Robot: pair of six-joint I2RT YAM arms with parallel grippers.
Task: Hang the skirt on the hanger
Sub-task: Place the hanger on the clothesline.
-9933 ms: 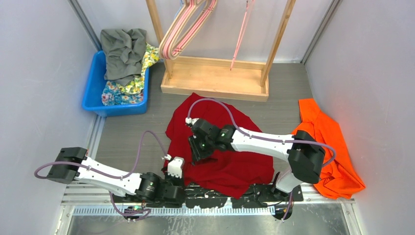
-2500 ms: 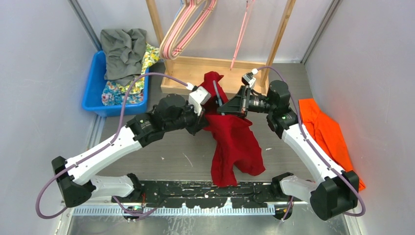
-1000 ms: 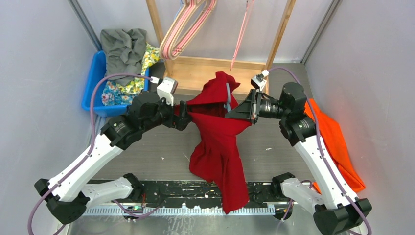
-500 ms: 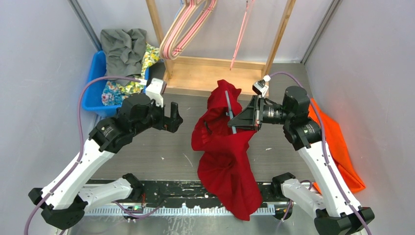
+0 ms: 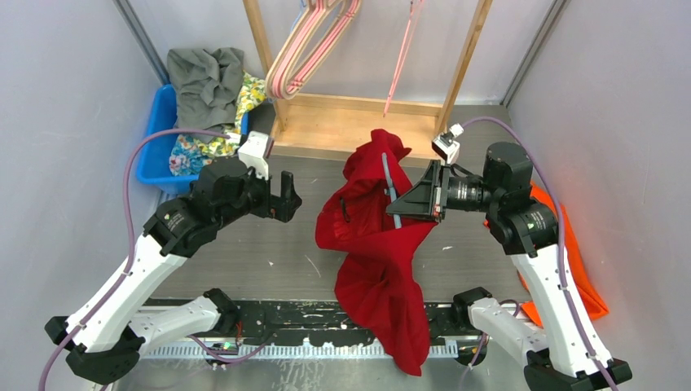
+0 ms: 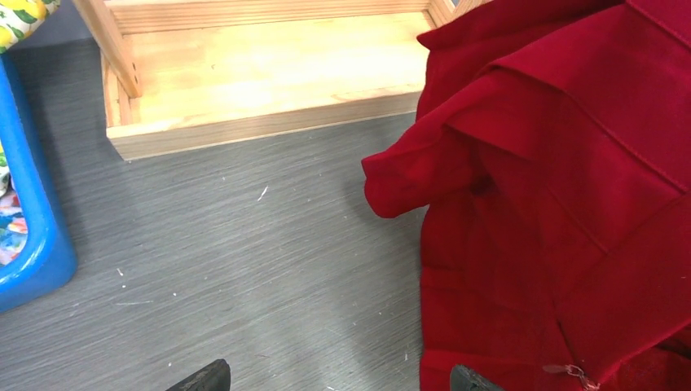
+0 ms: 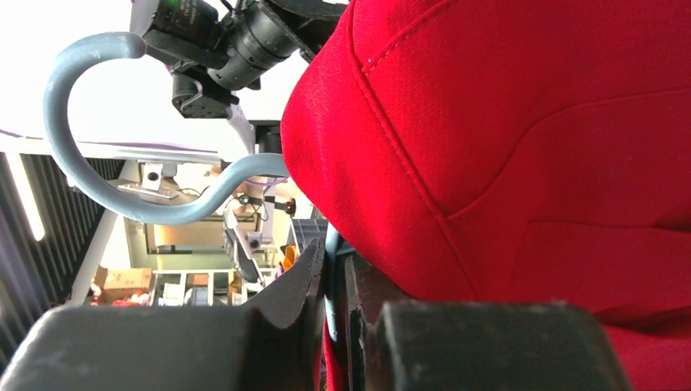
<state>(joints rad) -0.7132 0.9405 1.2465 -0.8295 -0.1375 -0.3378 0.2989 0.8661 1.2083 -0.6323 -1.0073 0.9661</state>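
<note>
The red skirt (image 5: 371,252) hangs in folds over a grey-blue hanger (image 5: 392,194), high above the floor. My right gripper (image 5: 429,200) is shut on the hanger's neck, just below its curved hook (image 7: 114,122). In the right wrist view the skirt (image 7: 505,147) fills the right side, draped against the jaws of my right gripper (image 7: 334,285). My left gripper (image 5: 285,197) stands open to the left of the skirt, apart from it and holding nothing. In the left wrist view the skirt (image 6: 562,204) hangs at the right, and my left gripper (image 6: 334,383) shows only its fingertips.
A wooden rack (image 5: 358,130) stands at the back, with pink hangers (image 5: 305,49) on it. A blue bin (image 5: 155,155) of clothes sits at the back left. An orange garment (image 5: 562,244) lies along the right wall.
My left gripper has opened, let go of the skirt and drawn back to the left. The skirt now hangs from the hanger alone, and the right arm has shifted slightly right.
</note>
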